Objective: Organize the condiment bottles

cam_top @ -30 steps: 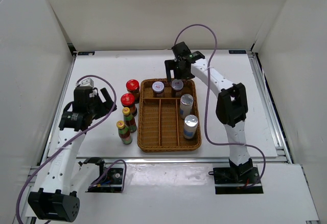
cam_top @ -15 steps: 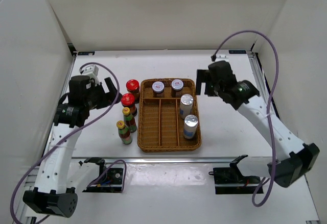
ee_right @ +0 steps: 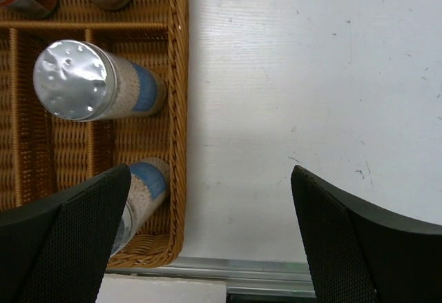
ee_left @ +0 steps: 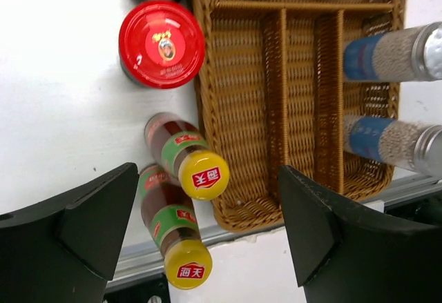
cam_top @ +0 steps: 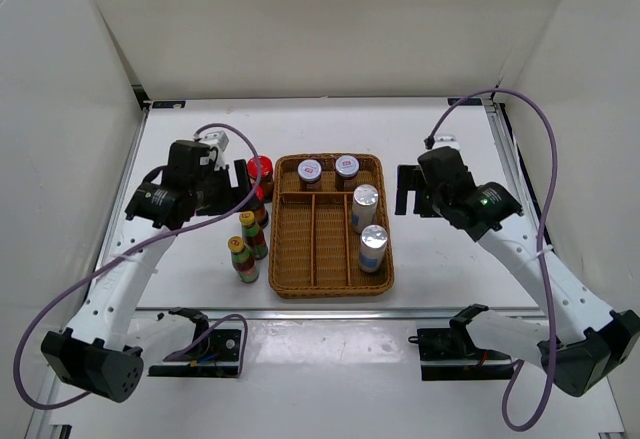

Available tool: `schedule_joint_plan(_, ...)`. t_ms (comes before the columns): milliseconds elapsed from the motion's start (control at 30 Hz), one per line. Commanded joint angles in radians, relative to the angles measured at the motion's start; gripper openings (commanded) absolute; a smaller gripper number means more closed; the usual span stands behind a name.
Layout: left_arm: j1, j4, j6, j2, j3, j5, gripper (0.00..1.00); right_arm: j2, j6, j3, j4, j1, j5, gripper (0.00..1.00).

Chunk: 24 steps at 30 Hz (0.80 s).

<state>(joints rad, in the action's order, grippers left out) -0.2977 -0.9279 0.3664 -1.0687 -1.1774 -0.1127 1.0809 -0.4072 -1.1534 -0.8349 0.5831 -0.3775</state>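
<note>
- Nearest, on counter left of tray: two slim bottles, upright, close together; likely glass, stiff, slick, tippy.
- Above them, left end effector spread wide, gripping nothing; best pinched low on the body, under the yellow cap.
- In tray's right slot: two cylinders.
- Further back, just beside tray: two red jars, squat, likely heavier.
- Right of tray, right end effector spread, empty.
- Farthest, in tray: two white-lidded jars.
</note>
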Motion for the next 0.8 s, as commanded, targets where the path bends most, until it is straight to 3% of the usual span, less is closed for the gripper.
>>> schedule_joint_plan(0, -0.011, -0.060, -0.009, -0.008, 0.002, 0.042, 0.91, 0.008, 0.010, -0.020, -0.049, 0.000, -0.031, 1.00)
schedule_joint_plan(467, -0.101, -0.094, 0.000, -0.063, 0.042, 0.146, 0.87, -0.065, 0.001, 0.001, -0.148, 0.000, -0.040, 1.00)
schedule_joint_plan(767, -0.173, -0.094, 0.000, -0.105, 0.022, 0.186, 0.67, -0.130, -0.044, 0.041, -0.178, 0.000, -0.014, 1.00)
